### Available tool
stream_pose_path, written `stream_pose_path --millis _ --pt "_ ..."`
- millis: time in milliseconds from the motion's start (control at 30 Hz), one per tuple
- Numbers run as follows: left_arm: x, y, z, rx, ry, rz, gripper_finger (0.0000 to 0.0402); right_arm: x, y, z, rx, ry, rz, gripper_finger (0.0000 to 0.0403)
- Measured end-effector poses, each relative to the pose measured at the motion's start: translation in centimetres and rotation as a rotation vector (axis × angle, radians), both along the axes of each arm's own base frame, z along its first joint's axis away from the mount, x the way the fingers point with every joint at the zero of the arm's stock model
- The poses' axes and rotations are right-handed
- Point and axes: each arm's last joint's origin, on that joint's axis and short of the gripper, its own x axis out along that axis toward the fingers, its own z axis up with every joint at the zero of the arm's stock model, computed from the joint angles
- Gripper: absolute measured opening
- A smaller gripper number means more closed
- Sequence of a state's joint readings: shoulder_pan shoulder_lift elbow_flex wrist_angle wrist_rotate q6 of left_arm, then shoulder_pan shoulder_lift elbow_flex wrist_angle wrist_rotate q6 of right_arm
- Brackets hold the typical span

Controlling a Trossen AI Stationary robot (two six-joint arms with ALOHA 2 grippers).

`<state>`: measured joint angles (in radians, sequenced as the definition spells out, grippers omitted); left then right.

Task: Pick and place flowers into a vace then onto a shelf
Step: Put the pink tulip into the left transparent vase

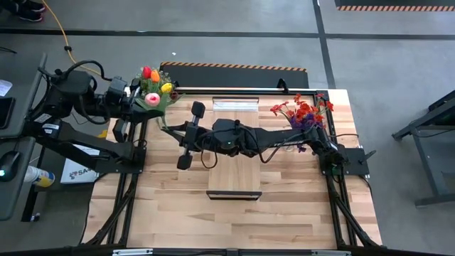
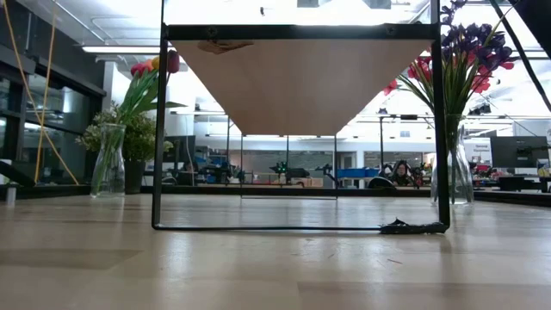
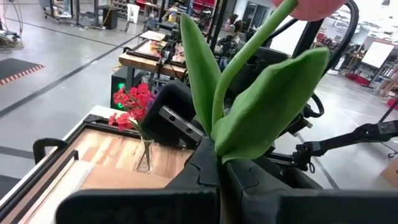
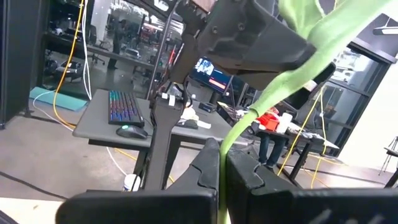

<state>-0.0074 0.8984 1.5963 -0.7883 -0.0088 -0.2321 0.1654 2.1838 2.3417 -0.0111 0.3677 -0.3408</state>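
Note:
A pink-headed flower (image 1: 151,99) with a green stem and broad leaves (image 3: 267,106) hangs in the air at the table's far left, between my two grippers. My left gripper (image 3: 221,165) is shut on its stem near the head. My right gripper (image 4: 222,155), reaching across from the right, is shut on the same stem lower down. Just beyond stands a glass vase (image 2: 108,159) with red, orange and yellow flowers (image 1: 153,77). A second vase (image 2: 452,172) of red and purple flowers (image 1: 306,114) stands at the far right. The shelf (image 1: 234,178) lies mid-table under my right arm. My left gripper pinches the green stem (image 3: 219,134) between its two fingers, just below the leaves. It comes in level from the table's left. The pink head (image 3: 311,6) rises past the fingers, and the flower is clear of the table. My right gripper pinches the same stem (image 4: 231,134) lower down between its two fingers, coming in about level from the table's right. The stem runs up from its fingers toward my left gripper (image 4: 249,37). It hangs clear of the table.
The shelf's board rests on a black metal frame (image 2: 159,129) whose legs stand on the tabletop. A black frame rail (image 1: 213,89) runs along the table's far edge. The near half of the table (image 1: 234,220) is bare wood. A person (image 4: 270,140) sits beyond the table.

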Motion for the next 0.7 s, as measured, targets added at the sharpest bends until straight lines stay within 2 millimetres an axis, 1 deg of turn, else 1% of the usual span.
stream_pose_path --millis 133,233,467,533,600,700 --pt "-0.3 0.0 0.0 0.001 -0.006 0.010 0.0026 0.0 0.0 0.0 0.000 0.000 0.001 0.0007" --pt "-0.6 0.1 0.0 0.009 -0.009 0.028 0.0026 0.0 0.2 0.0 0.000 -0.003 0.005 0.0031" --pt "-1.7 0.3 0.0 0.027 -0.017 0.098 0.0026 0.0 0.2 -0.3 0.021 0.024 -0.025 0.0131" --pt "-2.0 0.5 -0.2 0.035 0.013 0.147 0.0026 0.0 0.2 -0.6 0.021 0.057 -0.044 0.0160" --pt "-2.6 0.6 -0.5 0.041 0.036 0.197 0.0026 -0.1 0.5 -0.9 0.017 0.091 -0.070 0.0185" --pt "-3.0 0.8 -1.0 0.028 0.083 0.265 0.0026 -0.2 1.1 -1.4 0.003 0.145 -0.110 0.0216"
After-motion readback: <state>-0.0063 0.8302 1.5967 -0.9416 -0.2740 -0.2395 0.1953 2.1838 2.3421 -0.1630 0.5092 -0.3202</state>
